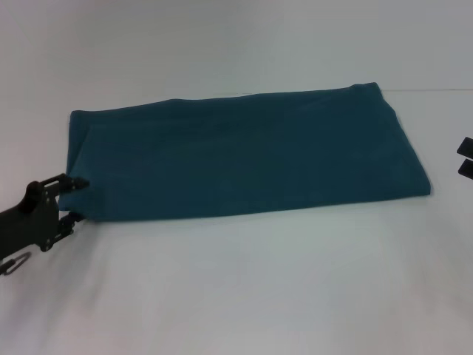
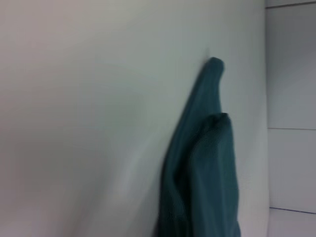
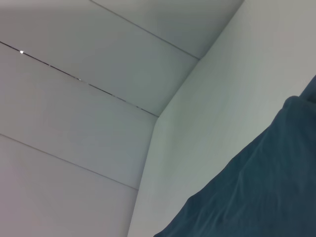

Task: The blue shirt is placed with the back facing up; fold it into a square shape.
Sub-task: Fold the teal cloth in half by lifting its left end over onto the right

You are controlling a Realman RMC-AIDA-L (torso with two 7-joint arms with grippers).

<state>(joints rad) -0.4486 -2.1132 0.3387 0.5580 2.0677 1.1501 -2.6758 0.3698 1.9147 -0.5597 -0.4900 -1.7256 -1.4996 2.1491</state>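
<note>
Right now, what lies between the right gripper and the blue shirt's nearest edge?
Nothing: in the head view a bare strip of white table separates the right gripper, at the frame's right edge, from the blue shirt.

Plain white matte bench [image 1: 244,288] fills most of the head view, smooth flat surface, soft shadows near its close edge. Far edge of the bench meets a pale grey wall, seam faint. In the right wrist view a light grey panelled wall [image 3: 74,108] shows thin dark seam lines running diagonally, and the bench edge sits against it. Left wrist view shows the same bench, with pale wall panels [image 2: 291,74] beside it.
</note>
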